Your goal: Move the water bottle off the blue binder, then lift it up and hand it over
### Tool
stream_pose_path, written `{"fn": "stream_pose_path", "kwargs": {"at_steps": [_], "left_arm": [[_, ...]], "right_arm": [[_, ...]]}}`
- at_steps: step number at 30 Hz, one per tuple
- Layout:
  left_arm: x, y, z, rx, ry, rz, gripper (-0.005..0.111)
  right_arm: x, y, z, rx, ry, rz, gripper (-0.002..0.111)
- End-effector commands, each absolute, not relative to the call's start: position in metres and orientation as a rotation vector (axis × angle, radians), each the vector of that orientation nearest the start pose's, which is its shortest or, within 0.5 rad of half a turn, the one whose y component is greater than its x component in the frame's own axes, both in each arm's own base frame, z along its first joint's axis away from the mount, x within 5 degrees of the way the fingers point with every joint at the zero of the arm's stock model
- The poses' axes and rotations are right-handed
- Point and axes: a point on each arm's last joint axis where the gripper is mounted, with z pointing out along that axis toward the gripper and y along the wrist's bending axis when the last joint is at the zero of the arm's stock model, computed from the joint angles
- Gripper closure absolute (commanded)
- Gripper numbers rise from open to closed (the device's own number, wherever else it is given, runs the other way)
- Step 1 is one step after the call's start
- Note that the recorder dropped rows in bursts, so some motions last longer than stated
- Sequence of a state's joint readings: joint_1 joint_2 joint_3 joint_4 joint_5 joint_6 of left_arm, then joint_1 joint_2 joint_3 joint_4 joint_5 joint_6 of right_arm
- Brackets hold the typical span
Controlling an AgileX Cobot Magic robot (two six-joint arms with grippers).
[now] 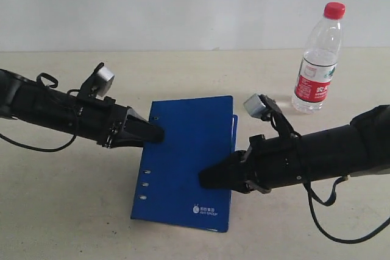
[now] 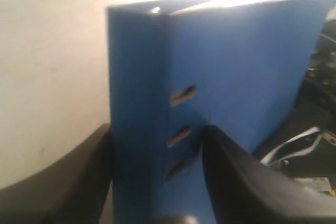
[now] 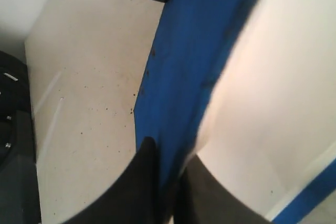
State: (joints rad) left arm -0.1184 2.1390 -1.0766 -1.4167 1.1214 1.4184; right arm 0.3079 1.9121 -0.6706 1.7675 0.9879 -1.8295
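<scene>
The water bottle (image 1: 318, 59), clear with a red cap and a red-and-white label, stands upright on the table at the back right, off the blue binder (image 1: 189, 150). My left gripper (image 1: 155, 133) grips the binder's spine edge near the slot holes; in the left wrist view its fingers (image 2: 157, 135) sit on either side of the blue spine (image 2: 136, 77). My right gripper (image 1: 207, 178) is shut on the opposite edge. In the right wrist view its jaws (image 3: 170, 153) pinch the blue cover (image 3: 194, 51), with white pages beside it.
The beige table (image 1: 61, 211) runs all round the binder, with a white wall behind. Black cables trail from both arms, one looping near the front right (image 1: 329, 223). The bottle stands just beyond my right arm.
</scene>
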Motion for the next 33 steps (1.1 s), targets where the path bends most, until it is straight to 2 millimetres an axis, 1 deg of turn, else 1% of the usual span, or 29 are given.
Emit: {"fn": "stream_pose_path", "kwargs": {"at_steps": [1,5,8,11,13,14,15,17,18,19,20,21,22,23,24,25,26,27,28,29,30,31,32,33], "left_arm": [[0.34,-0.132,0.116,0.644,2.22,-1.588,0.059],[0.342,-0.135,0.118,0.647,2.163,-1.574,0.059],[0.341,-0.137,0.118,0.656,2.158,-1.574,0.059],[0.339,-0.143,0.116,0.681,2.168,-1.584,0.059],[0.335,-0.15,0.113,0.729,2.17,-1.59,0.06],[0.333,-0.153,0.111,0.752,2.17,-1.593,0.063],[0.331,-0.156,0.111,0.776,2.164,-1.593,0.07],[0.328,-0.161,0.111,0.806,2.157,-1.595,0.088],[0.328,-0.162,0.111,0.815,2.152,-1.593,0.101],[0.328,-0.161,0.111,0.824,2.144,-1.587,0.102],[0.329,-0.161,0.111,0.821,2.144,-1.586,0.102],[0.329,-0.161,0.111,0.824,2.142,-1.585,0.102],[0.329,-0.161,0.111,0.836,2.132,-1.578,0.102],[0.329,-0.161,0.111,0.859,2.114,-1.566,0.102],[0.329,-0.16,0.111,0.857,2.114,-1.565,0.102],[0.33,-0.158,0.111,0.839,2.122,-1.566,0.102],[0.332,-0.156,0.109,0.821,2.141,-1.547,0.102],[0.336,-0.15,0.106,0.788,2.187,-1.492,0.102],[0.337,-0.145,0.105,0.773,2.228,-1.452,0.102],[0.338,-0.144,0.106,0.779,2.234,-1.438,0.102],[0.336,-0.141,0.109,0.785,2.235,-1.424,0.102],[0.335,-0.14,0.113,0.786,2.233,-1.41,0.102],[0.332,-0.139,0.121,0.786,2.232,-1.363,0.102],[0.331,-0.137,0.127,0.792,2.226,-1.328,0.102]], "right_arm": [[0.247,0.16,0.12,-0.766,2.197,1.367,0.108],[0.247,0.16,0.12,-0.766,2.195,1.37,0.108],[0.248,0.159,0.119,-0.765,2.204,1.356,0.108],[0.249,0.157,0.116,-0.76,2.238,1.298,0.108],[0.251,0.155,0.112,-0.747,2.28,1.233,0.108],[0.252,0.154,0.11,-0.734,2.303,1.207,0.108],[0.253,0.152,0.108,-0.717,2.328,1.178,0.108],[0.254,0.151,0.106,-0.681,2.365,1.151,0.108],[0.255,0.151,0.106,-0.677,2.368,1.151,0.108],[0.254,0.151,0.106,-0.68,2.367,1.154,0.107],[0.254,0.151,0.106,-0.688,2.363,1.162,0.104],[0.252,0.152,0.107,-0.718,2.353,1.185,0.089],[0.251,0.152,0.108,-0.724,2.347,1.198,0.081],[0.25,0.153,0.109,-0.727,2.336,1.22,0.063],[0.25,0.154,0.109,-0.727,2.333,1.226,0.057],[0.25,0.153,0.109,-0.714,2.348,1.228,0.045],[0.25,0.153,0.108,-0.712,2.356,1.232,0.043],[0.247,0.152,0.109,-0.743,2.374,1.227,0.042],[0.245,0.15,0.11,-0.807,2.396,1.182,0.042],[0.244,0.146,0.109,-0.857,2.424,1.119,0.042],[0.244,0.14,0.109,-0.866,2.491,1.002,0.042],[0.245,0.136,0.109,-0.84,2.545,0.929,0.042],[0.245,0.129,0.11,-0.813,2.614,0.804,0.042],[0.245,0.125,0.112,-0.761,2.653,0.761,0.042]]}}
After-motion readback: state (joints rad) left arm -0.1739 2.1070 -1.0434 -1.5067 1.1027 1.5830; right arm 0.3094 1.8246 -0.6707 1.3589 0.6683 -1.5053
